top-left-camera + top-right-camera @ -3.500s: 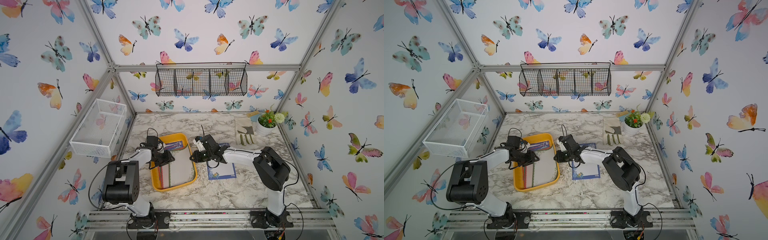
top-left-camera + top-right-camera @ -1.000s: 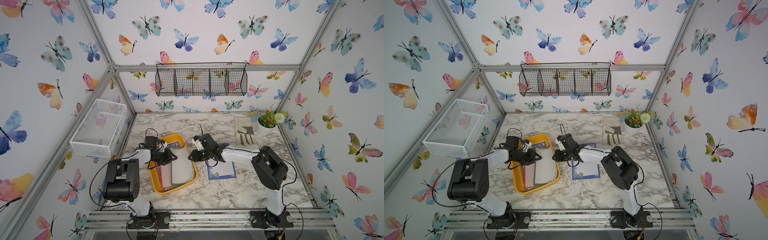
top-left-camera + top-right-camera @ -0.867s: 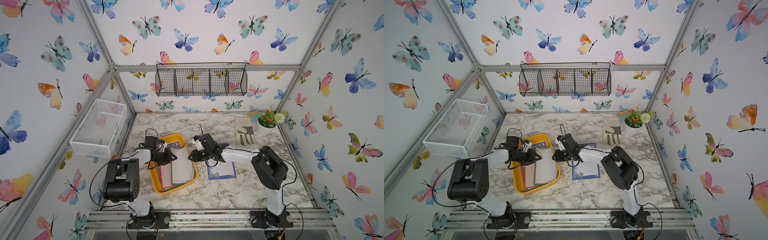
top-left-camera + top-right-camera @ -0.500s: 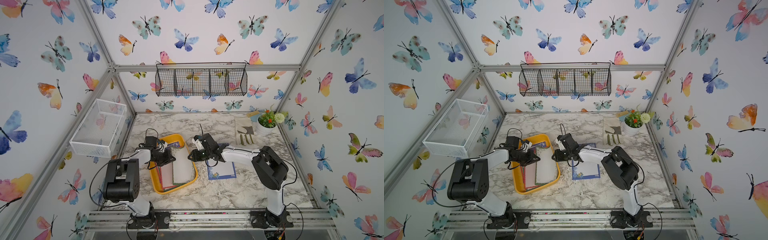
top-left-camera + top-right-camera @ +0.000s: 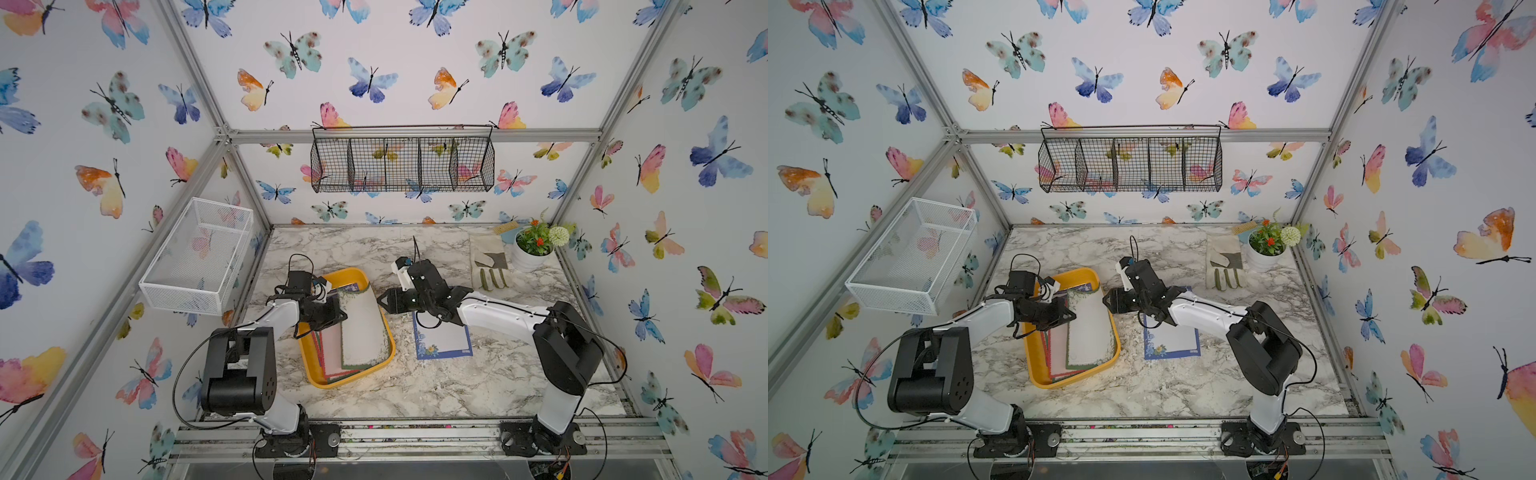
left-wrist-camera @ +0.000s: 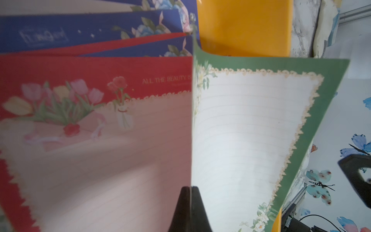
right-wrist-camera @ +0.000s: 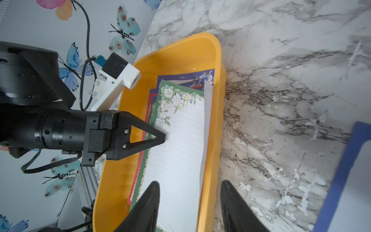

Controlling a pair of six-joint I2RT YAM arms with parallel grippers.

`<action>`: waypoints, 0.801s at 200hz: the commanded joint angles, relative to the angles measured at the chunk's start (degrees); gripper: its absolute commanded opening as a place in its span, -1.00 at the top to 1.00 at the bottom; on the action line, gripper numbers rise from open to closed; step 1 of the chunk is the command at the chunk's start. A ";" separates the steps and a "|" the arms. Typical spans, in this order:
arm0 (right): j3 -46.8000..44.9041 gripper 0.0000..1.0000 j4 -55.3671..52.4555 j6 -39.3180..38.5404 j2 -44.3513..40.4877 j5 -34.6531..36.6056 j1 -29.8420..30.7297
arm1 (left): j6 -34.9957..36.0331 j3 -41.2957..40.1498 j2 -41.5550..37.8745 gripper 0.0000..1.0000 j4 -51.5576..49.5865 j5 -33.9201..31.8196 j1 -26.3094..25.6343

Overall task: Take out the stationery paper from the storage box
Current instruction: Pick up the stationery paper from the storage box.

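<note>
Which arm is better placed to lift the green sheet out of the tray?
Probably left: the left gripper pinches the sheet inside the tray; the right gripper is open at the rim.

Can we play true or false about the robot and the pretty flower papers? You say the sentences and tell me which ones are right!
1. The left hand is pinching the green-bordered sheet. True.
2. The yellow tray has no other paper in it. False: a red-bordered sheet and blue-bordered paper lie in it too.
3. A blue-bordered sheet lies on the marble table, outside the tray. True.
4. The right hand is holding a sheet. False: its jaws stand open and hold nothing.
5. The flower pot sits in the black wire basket. False: it stands on the table beside a glove.
</note>
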 commanded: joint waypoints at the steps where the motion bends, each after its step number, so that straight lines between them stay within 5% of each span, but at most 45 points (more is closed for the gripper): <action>1: -1.00 -0.05 1.17 -1.47 -1.42 3.05 0.56 | 1.47 1.38 -1.63 1.00 -1.70 -3.24 -0.26; 84: -1.37 -0.03 0.35 -2.09 -2.51 3.17 0.53 | 0.55 1.56 -3.41 1.00 -2.19 -12.26 -1.69; 160: -3.40 -0.02 0.83 -1.78 -3.57 3.96 0.53 | 0.94 1.44 -5.30 1.00 -2.23 -13.75 -2.44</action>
